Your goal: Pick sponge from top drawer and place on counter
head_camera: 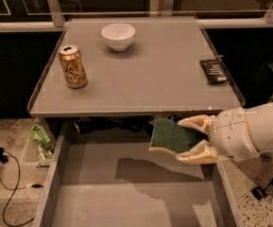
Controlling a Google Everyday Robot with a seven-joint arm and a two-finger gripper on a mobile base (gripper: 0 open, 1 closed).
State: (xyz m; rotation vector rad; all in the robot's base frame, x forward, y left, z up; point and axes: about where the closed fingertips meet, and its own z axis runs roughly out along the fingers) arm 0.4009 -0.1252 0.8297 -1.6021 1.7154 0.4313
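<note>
The sponge (173, 136), dark green on top with pale yellow foam beneath, is held flat in the air above the open top drawer (126, 193), near the front edge of the counter (150, 74). My gripper (189, 139) comes in from the right on a white arm and is shut on the sponge's right end, one cream finger above and one below. The sponge casts a shadow on the drawer's grey bottom.
On the counter stand a gold drink can (72, 66) at the left, a white bowl (118, 36) at the back and a black packet (213, 71) at the right edge. A green bag (40, 138) and a black cable (4, 183) lie on the floor at left.
</note>
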